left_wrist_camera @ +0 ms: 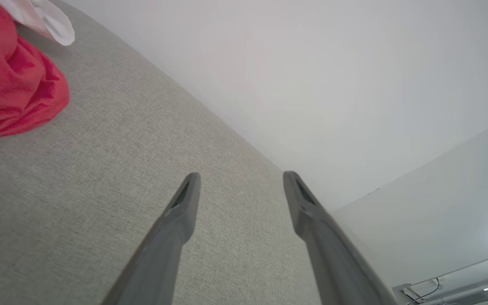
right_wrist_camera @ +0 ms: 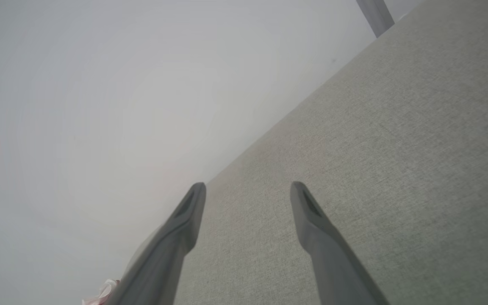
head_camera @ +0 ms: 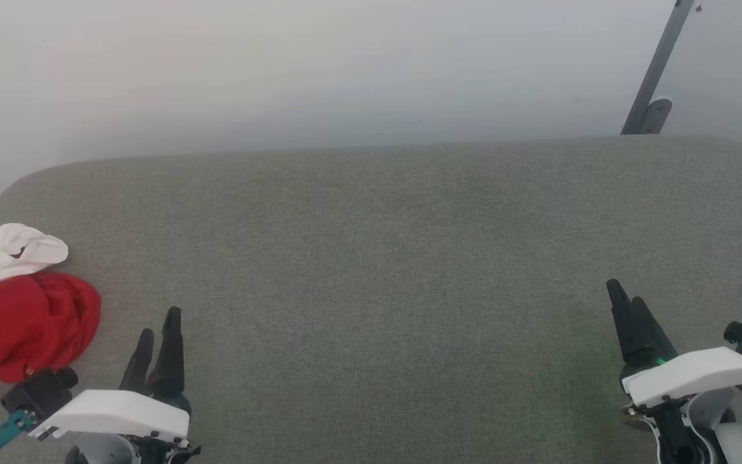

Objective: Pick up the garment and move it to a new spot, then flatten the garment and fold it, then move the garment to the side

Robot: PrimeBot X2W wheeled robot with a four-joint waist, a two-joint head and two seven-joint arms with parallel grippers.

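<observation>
Your grey fabric worktop (head_camera: 371,258) spans the head view, with a pale wall (head_camera: 281,77) behind it. The garment (head_camera: 17,322) lies crumpled at the worktop's left edge, a red body with a white sleeve on top, near your left tool (head_camera: 160,321). That tool and the right tool (head_camera: 625,291) hover well apart, fingers spread, holding nothing. A grey metal bar (head_camera: 657,71) slants at upper right.

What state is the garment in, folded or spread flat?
Neither: the garment lies crumpled, a bunched red heap with wrinkled white cloth.
</observation>
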